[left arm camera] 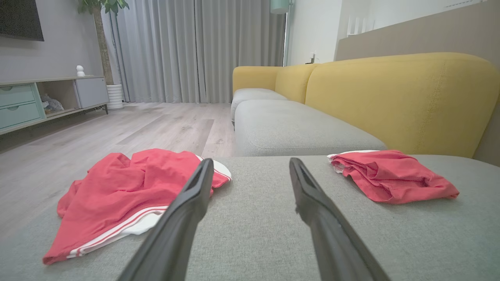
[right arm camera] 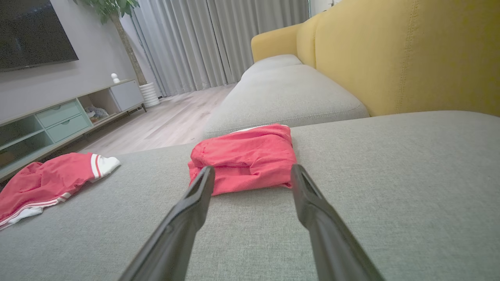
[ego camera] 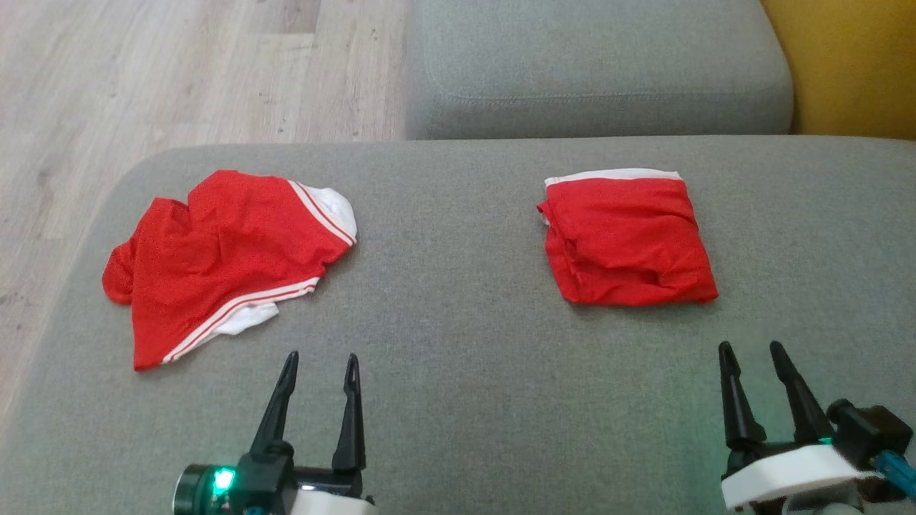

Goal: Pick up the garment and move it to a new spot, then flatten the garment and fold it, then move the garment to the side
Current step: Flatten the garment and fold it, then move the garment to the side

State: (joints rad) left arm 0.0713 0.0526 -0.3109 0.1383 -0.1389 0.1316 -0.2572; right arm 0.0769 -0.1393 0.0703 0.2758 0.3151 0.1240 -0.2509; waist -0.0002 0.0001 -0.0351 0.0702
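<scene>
A crumpled red garment with white stripes (ego camera: 222, 250) lies at the left of the grey cushion (ego camera: 458, 357). A second red garment (ego camera: 626, 239), folded into a rough square with a white band at its far edge, lies at the right. My left gripper (ego camera: 320, 361) is open near the front edge, just right of and nearer than the crumpled garment (left arm camera: 129, 195). My right gripper (ego camera: 753, 350) is open, just in front of the folded garment (right arm camera: 246, 158). Nothing is between either pair of fingers.
Another grey seat cushion (ego camera: 594, 64) lies beyond, with a yellow sofa back (ego camera: 851, 64) at the far right. Wooden floor (ego camera: 179, 71) borders the cushion on the left. A TV cabinet (left arm camera: 43, 99) and curtains (left arm camera: 195, 47) stand further off.
</scene>
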